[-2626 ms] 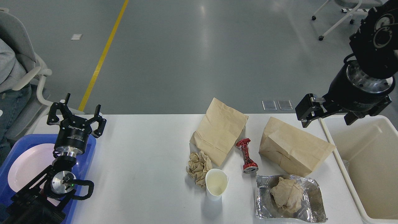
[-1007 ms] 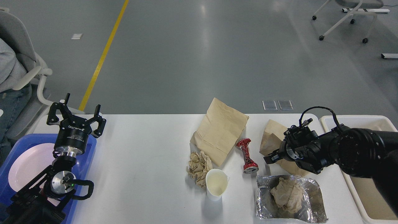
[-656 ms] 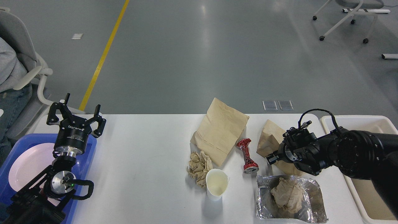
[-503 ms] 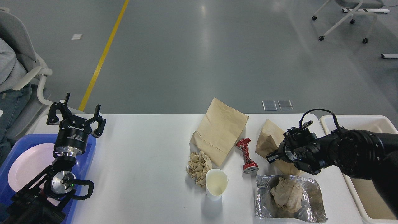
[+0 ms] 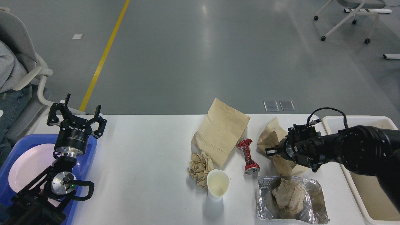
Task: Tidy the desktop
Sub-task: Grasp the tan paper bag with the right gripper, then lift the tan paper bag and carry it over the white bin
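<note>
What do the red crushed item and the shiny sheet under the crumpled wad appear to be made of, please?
The crushed red can looks like thin painted metal, probably aluminium: glossy red skin, pinched waist, silvery rim at its near end. The shiny sheet looks like aluminium foil: mirror-bright, creased, edges turned up. The wad on it seems to be matte tan paper, much like a napkin.

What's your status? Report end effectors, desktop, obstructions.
Left end effector open, idle above tray. Right end effector at crumpled bag, grip unclear. Desktop cluttered: second bag, can, cup, foil.
</note>
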`<action>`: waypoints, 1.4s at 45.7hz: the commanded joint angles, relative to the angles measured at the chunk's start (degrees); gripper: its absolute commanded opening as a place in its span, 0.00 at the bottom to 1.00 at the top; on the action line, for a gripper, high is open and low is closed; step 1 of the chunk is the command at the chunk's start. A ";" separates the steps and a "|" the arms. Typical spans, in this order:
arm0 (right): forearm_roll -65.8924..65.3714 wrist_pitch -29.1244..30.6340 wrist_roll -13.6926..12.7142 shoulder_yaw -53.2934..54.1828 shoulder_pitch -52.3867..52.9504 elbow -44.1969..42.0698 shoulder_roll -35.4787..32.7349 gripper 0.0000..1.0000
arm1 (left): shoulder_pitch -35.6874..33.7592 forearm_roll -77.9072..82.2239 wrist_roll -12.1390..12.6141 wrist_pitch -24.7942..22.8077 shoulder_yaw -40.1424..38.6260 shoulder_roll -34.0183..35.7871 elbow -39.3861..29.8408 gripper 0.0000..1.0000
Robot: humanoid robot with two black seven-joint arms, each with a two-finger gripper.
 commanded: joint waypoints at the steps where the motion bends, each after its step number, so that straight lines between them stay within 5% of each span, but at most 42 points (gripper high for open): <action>1: 0.55 0.46 -0.03 0.00 2.88 1.93 -2.08 0.00 | 0.00 -0.02 0.00 0.00 0.00 0.00 0.00 0.96; 11: 11.61 3.88 0.41 -0.44 16.32 14.49 -7.26 0.00 | 0.00 -0.02 0.00 0.00 0.00 0.00 0.00 0.96; 26: 15.14 28.13 0.50 -1.23 38.64 24.43 -16.06 0.00 | 0.00 -0.02 0.00 0.00 0.00 0.00 0.00 0.96; 38: 15.05 39.74 -0.12 -8.08 51.92 30.32 -17.90 0.00 | 0.00 -0.02 0.00 0.00 0.00 0.00 0.00 0.96; 52: 14.70 41.33 -1.78 -15.81 64.93 40.69 -24.50 0.00 | 0.00 -0.02 0.00 0.00 0.00 0.00 0.00 0.96; 64: 15.14 39.58 -1.70 -20.21 63.97 39.12 -30.11 0.00 | 0.00 -0.02 0.00 0.00 0.09 0.00 0.00 0.96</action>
